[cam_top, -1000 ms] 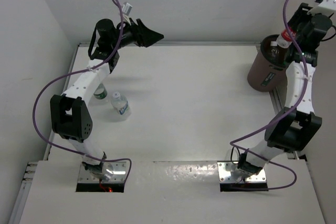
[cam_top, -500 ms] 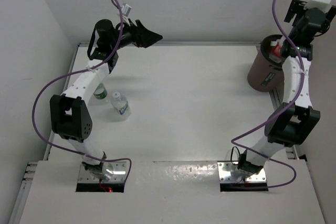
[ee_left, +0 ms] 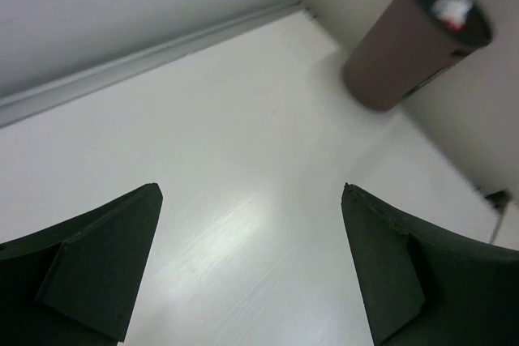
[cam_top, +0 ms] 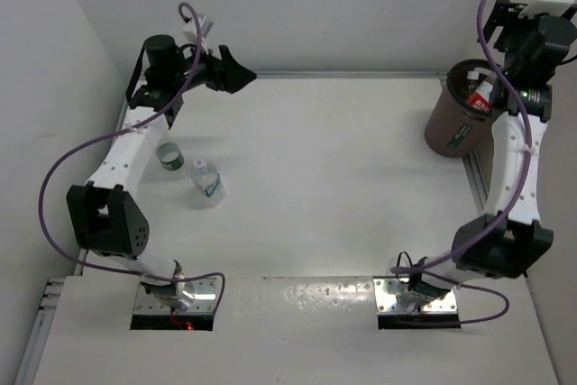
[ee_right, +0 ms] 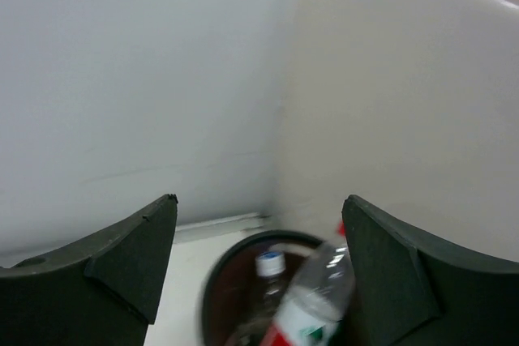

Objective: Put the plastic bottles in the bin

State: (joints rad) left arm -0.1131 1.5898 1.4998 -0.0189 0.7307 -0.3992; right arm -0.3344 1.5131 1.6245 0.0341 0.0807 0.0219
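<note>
The right gripper (ee_right: 259, 200) hangs directly above the bin (cam_top: 451, 128), which stands at the far right corner of the desk (cam_top: 343, 178). That spot makes sense, since anything let go there falls straight inside. Its jaws are spread apart, so they pinch nothing. Just below them a red-capped bottle (ee_right: 312, 305) leans inside the bin's mouth. It is blurred in the wrist view, so it is probably dropping or settling. Beside it is a second bottle (ee_right: 270, 265) with a pale cap, deeper in the dark interior.

The left gripper (ee_left: 251, 190) is raised over the far left of the desk, well clear of everything, and its jaws are as wide as they go and empty. Near that arm two bottles are left on the desk: a green-labelled bottle (cam_top: 169, 158) and a blue-labelled bottle (cam_top: 206, 179), just beside each other. These look like the left arm's job, which fits its open, ready pose.
</note>
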